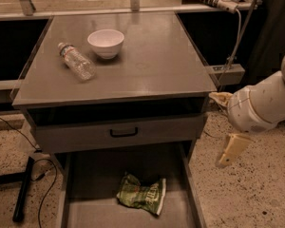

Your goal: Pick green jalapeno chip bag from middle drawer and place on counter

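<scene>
White bowl (106,42) upper left, clear bottle (77,61) on side just left of it. Drawer front (118,133) w/ black handle (123,132) mid-frame. Cables (43,194) btm left.

Dim overhead light glosses the counter (156,65); the middle drawer (85,208) lies shadowed; my gripper (218,128), right of it, shows pale.

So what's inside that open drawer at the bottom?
Just a green chip bag, lying crumpled on the drawer floor. The drawer's near end runs out of view, so that part can't be seen. The gripper hangs open off to the right, outside the drawer.
</scene>
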Robot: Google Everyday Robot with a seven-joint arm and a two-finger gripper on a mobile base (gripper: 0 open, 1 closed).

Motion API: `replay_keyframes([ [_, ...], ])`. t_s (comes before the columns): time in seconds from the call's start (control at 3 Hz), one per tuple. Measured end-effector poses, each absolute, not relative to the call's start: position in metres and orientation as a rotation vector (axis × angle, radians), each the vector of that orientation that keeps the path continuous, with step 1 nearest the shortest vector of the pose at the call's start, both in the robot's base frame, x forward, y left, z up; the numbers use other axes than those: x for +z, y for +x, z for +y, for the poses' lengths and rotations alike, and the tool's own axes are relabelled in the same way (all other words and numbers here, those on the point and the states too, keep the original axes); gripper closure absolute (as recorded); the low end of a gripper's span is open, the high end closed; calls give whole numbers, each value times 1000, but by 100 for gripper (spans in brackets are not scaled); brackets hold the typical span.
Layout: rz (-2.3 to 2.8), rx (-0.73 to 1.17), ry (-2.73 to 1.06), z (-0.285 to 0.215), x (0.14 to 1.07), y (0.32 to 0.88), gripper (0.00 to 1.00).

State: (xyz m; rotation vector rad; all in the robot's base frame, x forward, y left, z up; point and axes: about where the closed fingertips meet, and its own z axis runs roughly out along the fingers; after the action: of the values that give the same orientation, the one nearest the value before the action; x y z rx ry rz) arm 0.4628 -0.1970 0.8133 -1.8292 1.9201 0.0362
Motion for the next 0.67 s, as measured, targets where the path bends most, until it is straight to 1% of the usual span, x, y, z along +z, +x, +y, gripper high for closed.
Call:
replay_keyframes([
  [0.33,1910,156,-1795,-187,771,460,0],
  [0.67,1868,279,-1793,-161,714,454,0],
])
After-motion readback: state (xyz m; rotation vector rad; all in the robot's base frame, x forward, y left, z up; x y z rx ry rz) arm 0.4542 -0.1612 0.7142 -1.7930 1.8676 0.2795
